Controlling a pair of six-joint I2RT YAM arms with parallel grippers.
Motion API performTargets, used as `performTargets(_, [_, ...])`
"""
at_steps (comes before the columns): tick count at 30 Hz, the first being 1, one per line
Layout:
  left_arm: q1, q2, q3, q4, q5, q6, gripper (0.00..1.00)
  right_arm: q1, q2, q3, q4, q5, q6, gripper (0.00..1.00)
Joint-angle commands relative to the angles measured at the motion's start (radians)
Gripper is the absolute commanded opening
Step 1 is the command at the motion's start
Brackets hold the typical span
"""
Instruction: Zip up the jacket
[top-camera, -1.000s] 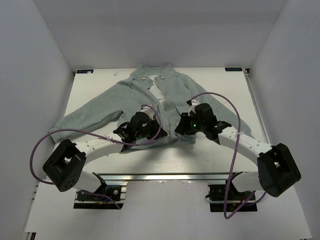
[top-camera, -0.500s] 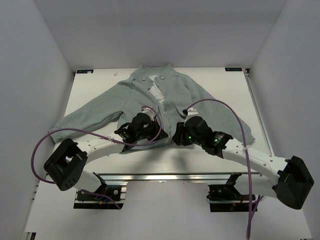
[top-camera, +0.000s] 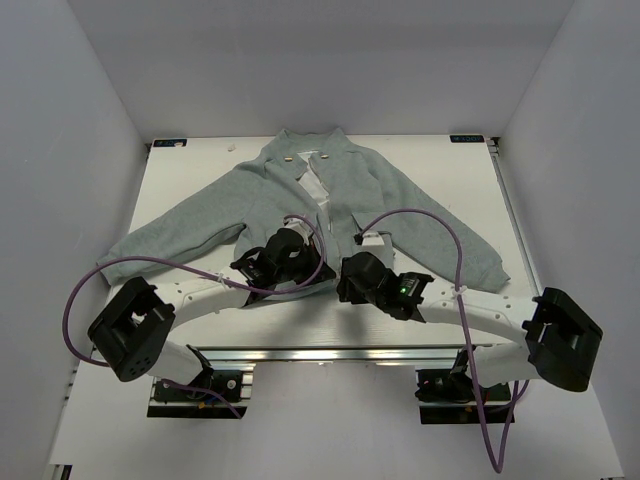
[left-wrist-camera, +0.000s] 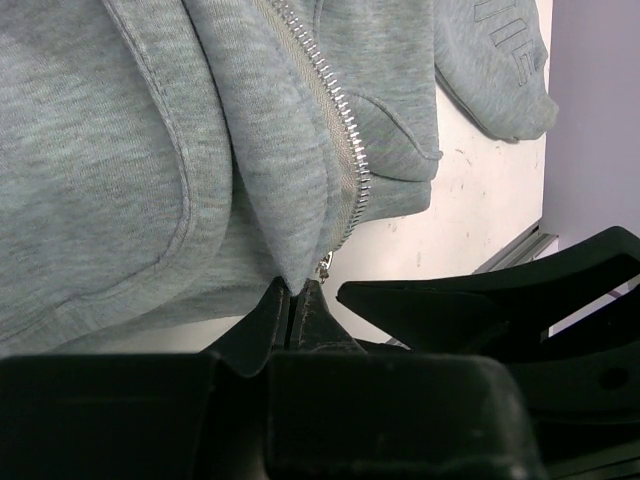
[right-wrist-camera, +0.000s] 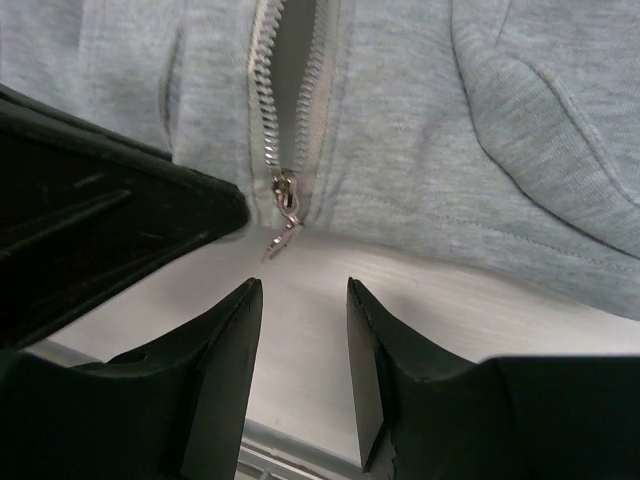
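The white table (top-camera: 450, 170) carried one thing, a grey-green jacket (top-camera: 350, 190), spread flat with its front up. Its collar lay toward the far edge and the sleeves splayed out to both sides. The hem sat close to the near edge, with bare tabletop showing just past it.

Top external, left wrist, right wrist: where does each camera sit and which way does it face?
Top external: above and behind the arm bases, looking down at the table and jacket; left arm and right arm show, bases at bottom.
Left wrist: on the left arm, low at the jacket's hem; its left gripper shut on the hem.
Right wrist: on the right arm, facing the hem; its right gripper open, short of the zipper slider.
Shared: both wrist views show the slider and the other arm's gripper.
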Motion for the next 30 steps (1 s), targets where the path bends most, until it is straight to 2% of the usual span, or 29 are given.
performTargets(1, [-0.016,-0.024,0.017,-0.006,0.002,-0.013,0.0,0.012,0.005,0.028,0.078,0.074,0.053,0.45])
performTargets(11, [-0.021,-0.019,0.014,0.001,0.002,-0.026,0.0,0.02,0.06,0.032,0.098,0.073,0.097,0.45])
performTargets(24, [-0.029,-0.018,0.014,0.009,0.009,-0.032,0.0,0.02,0.114,0.043,0.142,0.139,0.101,0.36])
performTargets(30, [-0.032,-0.016,0.016,0.006,0.008,-0.03,0.0,0.02,0.137,0.065,0.133,0.151,0.11,0.28])
